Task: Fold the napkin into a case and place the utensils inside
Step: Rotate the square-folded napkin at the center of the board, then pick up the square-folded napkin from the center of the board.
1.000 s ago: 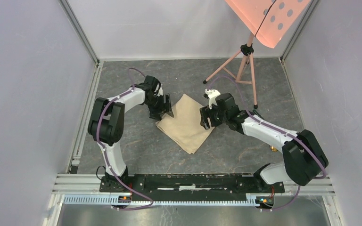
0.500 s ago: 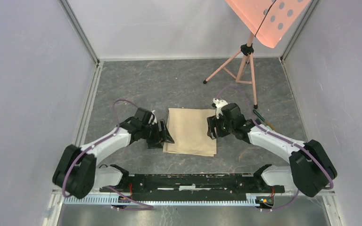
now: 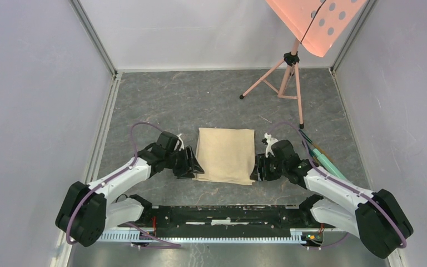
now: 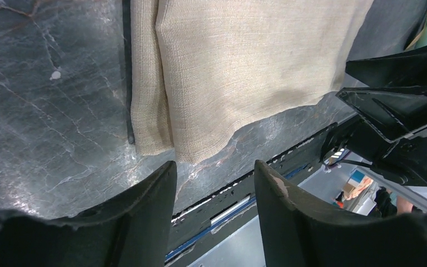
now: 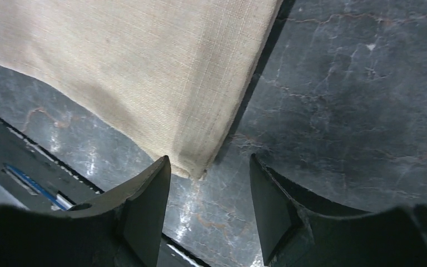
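Observation:
The napkin [image 3: 225, 156] lies flat on the dark stone table as a beige rectangle, with a folded layer showing along its left side [image 4: 147, 83]. My left gripper [image 3: 192, 167] is low at its near-left corner, open, the corner just ahead of the fingertips [image 4: 216, 167]. My right gripper [image 3: 258, 168] is low at the near-right corner, also open; the cloth corner [image 5: 192, 167] sits at the mouth of the jaws [image 5: 208, 161], beside the left finger. Nothing is held. The utensils are in view to the right of the right arm.
A mint-green cylinder [image 3: 328, 161] and a thin dark green stick [image 3: 306, 136] lie right of the right arm. A pink tripod [image 3: 289, 72] with an orange perforated panel [image 3: 311, 22] stands at the back right. The arms' black base rail [image 3: 228, 214] runs close in front of the napkin's near edge.
The napkin went from lying diagonally to lying square. Both arms came down its sides toward the near corners, and both sets of jaws narrowed somewhat.

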